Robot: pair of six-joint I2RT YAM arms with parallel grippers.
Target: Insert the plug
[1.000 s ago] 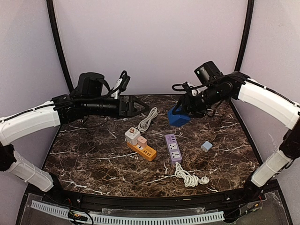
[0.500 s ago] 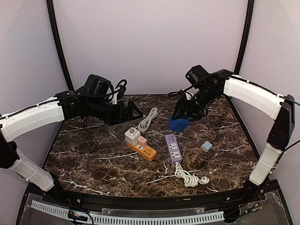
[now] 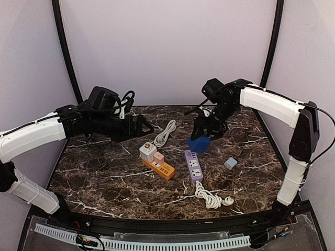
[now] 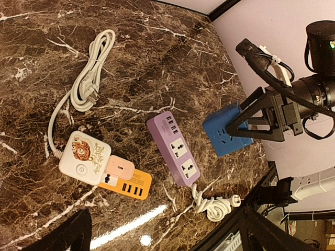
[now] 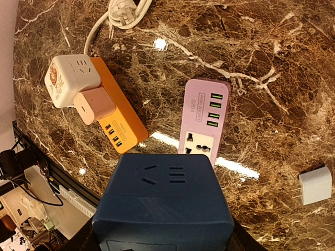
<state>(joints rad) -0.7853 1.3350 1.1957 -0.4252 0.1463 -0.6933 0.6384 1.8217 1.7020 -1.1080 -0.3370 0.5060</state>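
Glossy marble-look table; matt plastic blue socket cube; smooth plastic purple strip.

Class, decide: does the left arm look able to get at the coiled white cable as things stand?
Probably yes: the left gripper is open, and only bare tabletop lies between it and the coiled white cable.

Light: bright and even, from overhead; pale walls uniformly lit
Glare: white lamp streaks on the glossy marble table in both wrist views; one below the orange strip; one beside the purple strip
Shadows: soft, faint, close under objects
Focus: top view sharp; blue socket cube slightly soft near the lens
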